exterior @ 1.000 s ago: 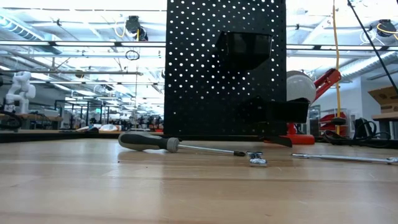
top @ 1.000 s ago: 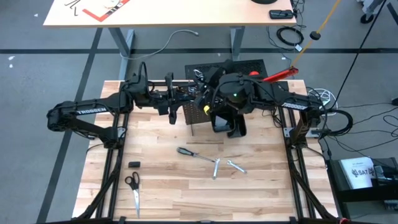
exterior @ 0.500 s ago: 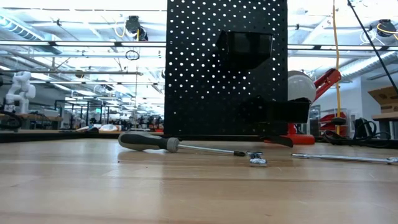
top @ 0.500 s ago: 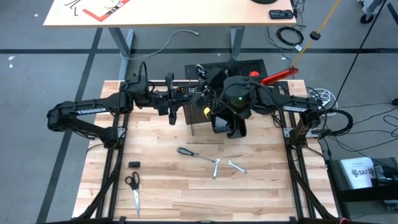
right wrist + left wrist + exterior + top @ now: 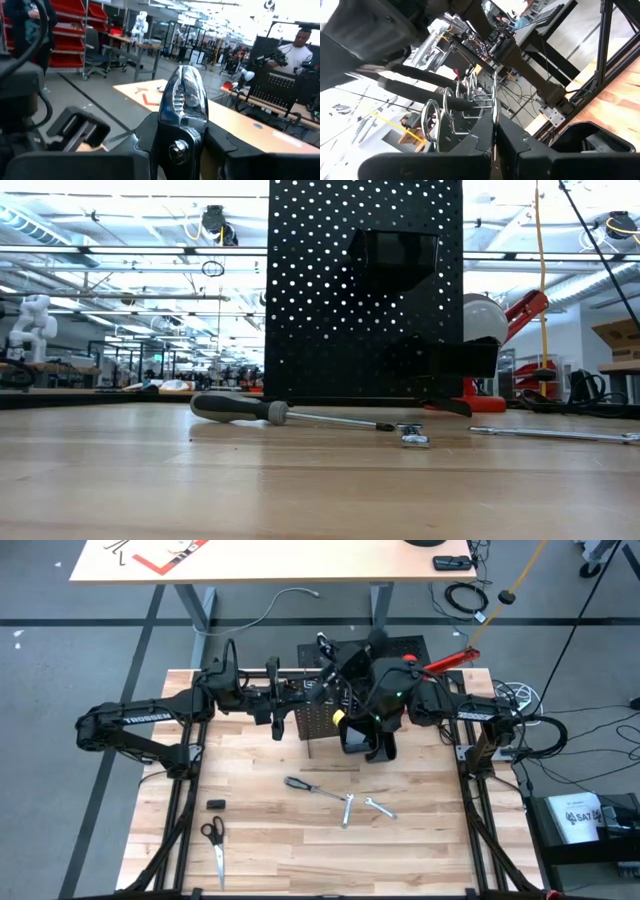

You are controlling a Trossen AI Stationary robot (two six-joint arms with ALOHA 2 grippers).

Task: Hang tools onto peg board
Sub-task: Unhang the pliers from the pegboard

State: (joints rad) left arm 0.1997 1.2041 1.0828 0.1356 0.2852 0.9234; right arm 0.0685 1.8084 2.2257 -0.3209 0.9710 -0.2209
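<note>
The right gripper point(image 5: 182, 150) holds the pliers point(image 5: 183, 107) above the peg board point(image 5: 362, 290) — which stands at the table's point(image 5: 270, 840) far side. The left gripper point(image 5: 494, 145) is closed on the board's top edge.

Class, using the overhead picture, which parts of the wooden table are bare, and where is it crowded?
Bare: the near right corner of the wooden table, and the stretch between the black-handled scissors and the dark-handled screwdriver. Crowded: the far edge, where both grippers meet the upright black perforated peg board.
</note>
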